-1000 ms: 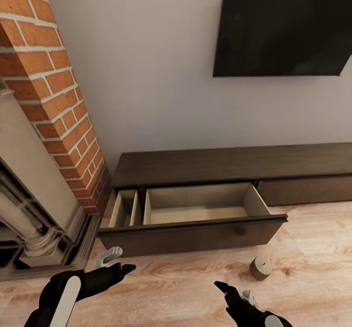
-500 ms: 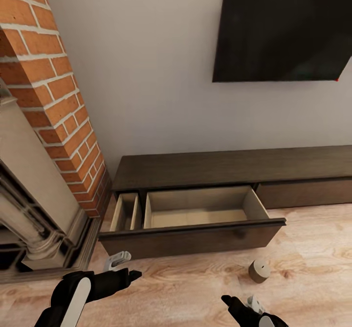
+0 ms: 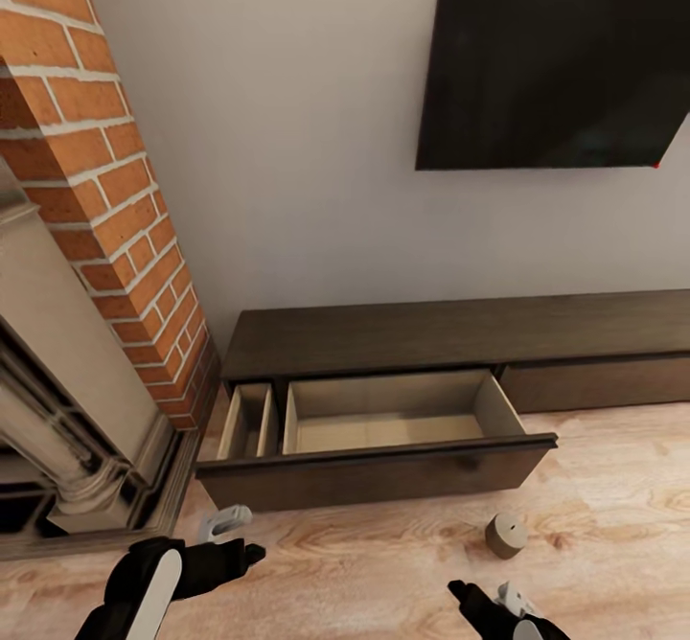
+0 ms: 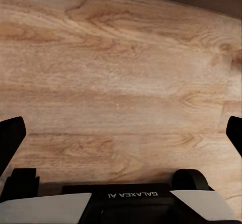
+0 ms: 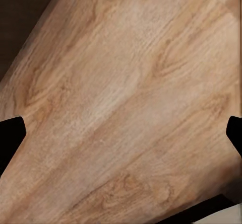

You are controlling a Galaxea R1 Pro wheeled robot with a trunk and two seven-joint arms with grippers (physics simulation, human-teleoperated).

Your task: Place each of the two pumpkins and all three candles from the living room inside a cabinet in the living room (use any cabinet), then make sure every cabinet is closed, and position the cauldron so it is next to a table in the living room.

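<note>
**Both grippers empty over the floor, one candle lying short of the open drawer**

In the head view the left gripper [image 3: 230,539] sits at about 7 o'clock and the right gripper [image 3: 489,600] at about 5 o'clock, both above the wood floor [image 3: 364,563]. Each wrist view shows its fingertips at opposite edges of the picture with bare planks between them, so both are spread wide and hold nothing.

The candle [image 3: 505,535] lies on the floor at about 4 o'clock, near the right gripper and apart from it. It is a short stubby cylinder, tan in this light, with a small dot at the centre of its flat top.

Just beyond it, near the centre, is the cabinet [image 3: 460,333], a long low dark-brown unit against the wall. Its drawer [image 3: 383,415] is pulled out, with a pale beige interior split into a narrow compartment and a wide one.

At 9 o'clock stands a brick fireplace [image 3: 105,199]; at 1 o'clock a black television [image 3: 556,56] hangs on the wall. The wrist views show wood grain up close and a dark strip at one edge; the candle and drawer appear in the head view.
</note>
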